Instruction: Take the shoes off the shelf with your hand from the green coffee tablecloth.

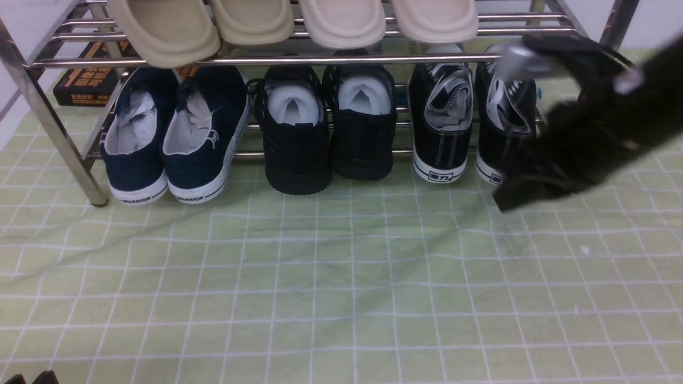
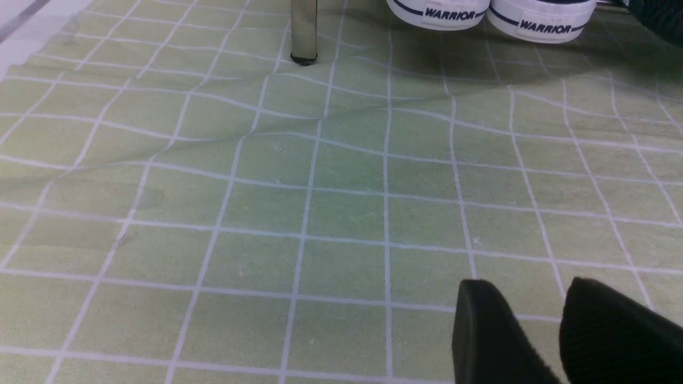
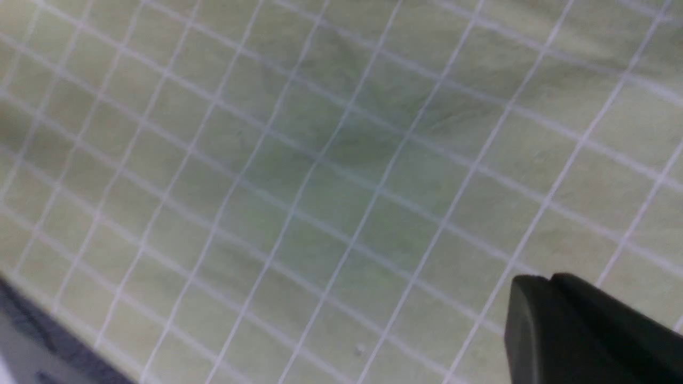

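Shoes (image 1: 442,133) (black canvas, white-edged soles) stand heels outward on the lower tier of the shelf (image 1: 299,60), just behind the right gripper (image 3: 549,290), whose blurred arm (image 1: 587,128) partly covers the outer shoe. That gripper's jaws are pressed together, holding nothing, above the cloth (image 1: 341,266). The left gripper (image 2: 531,298), jaws apart and empty, sits low over the cloth; the shoes lie ahead and well to its right.
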